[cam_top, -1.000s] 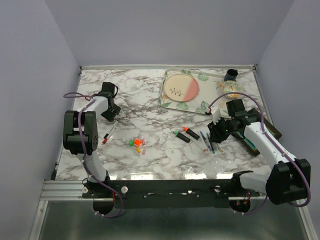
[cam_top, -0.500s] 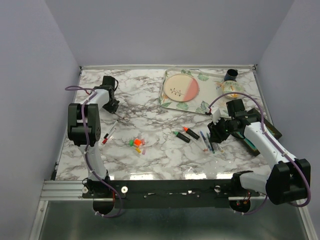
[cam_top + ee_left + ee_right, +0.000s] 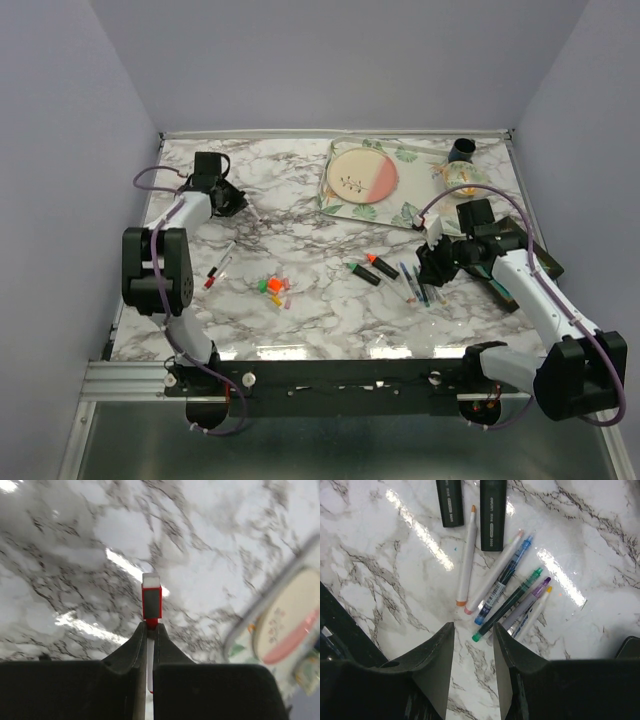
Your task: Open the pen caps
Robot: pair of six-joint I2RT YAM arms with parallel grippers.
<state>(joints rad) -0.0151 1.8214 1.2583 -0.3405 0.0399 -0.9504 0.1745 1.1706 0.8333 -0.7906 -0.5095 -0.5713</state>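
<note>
Two claws over the marble table (image 3: 300,330). Pinches narrow with the left claw (image 3: 151,626) on a thin white pen (image 3: 150,665), its red cap (image 3: 151,601) poking out past the fingertips (image 3: 137,637), toward the far left of the table. Hovers with the right claw (image 3: 473,626) half-spread and empty above a fan of thin pens (image 3: 505,595) lying flat. Shows several loose pen caps (image 3: 275,288) clustered mid-table, well apart from both claws.

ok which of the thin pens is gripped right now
The thin red-and-white pen clamped in the left gripper; the other pens lie loose on the white marble table.
</note>
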